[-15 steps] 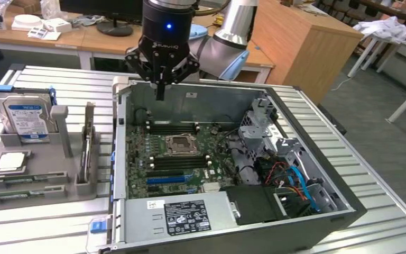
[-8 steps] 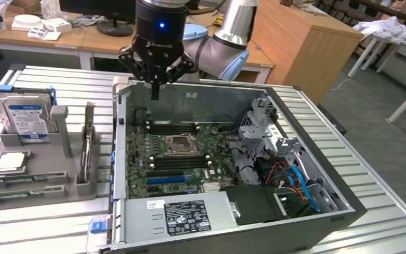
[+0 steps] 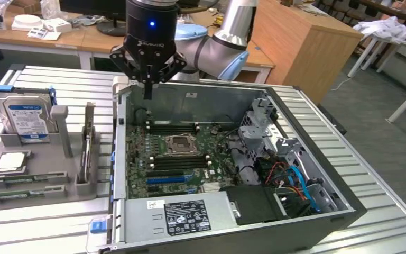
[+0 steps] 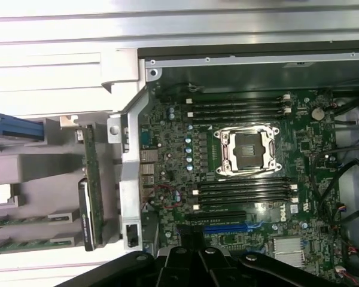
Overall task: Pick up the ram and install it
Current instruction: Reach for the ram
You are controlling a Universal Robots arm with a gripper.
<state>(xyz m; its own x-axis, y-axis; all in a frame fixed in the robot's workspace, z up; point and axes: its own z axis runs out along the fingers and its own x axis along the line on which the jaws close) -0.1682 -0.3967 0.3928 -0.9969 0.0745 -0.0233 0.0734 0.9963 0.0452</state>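
My gripper (image 3: 148, 91) hangs shut with nothing between its fingers, above the far corner of the open computer case (image 3: 344, 203) on the exterior view's left. In the wrist view the gripper (image 4: 194, 251) is a dark shape over the motherboard's (image 4: 173, 137) edge. Green ram sticks (image 3: 21, 180) lie in the front slots of the grey holder (image 3: 37, 188) beside the case, apart from the gripper; the wrist view has them as green strips (image 4: 24, 222). Black memory slots (image 3: 173, 127) (image 4: 236, 107) flank the processor socket (image 3: 182, 143) (image 4: 248, 149).
The holder also carries a silver hard drive with a blue label (image 3: 25, 114), a square processor chip (image 3: 12, 161) and an upright green board (image 3: 87, 143). A power supply (image 3: 182, 217) and cable bundles (image 3: 295, 180) fill the case's near side. Desks stand behind.
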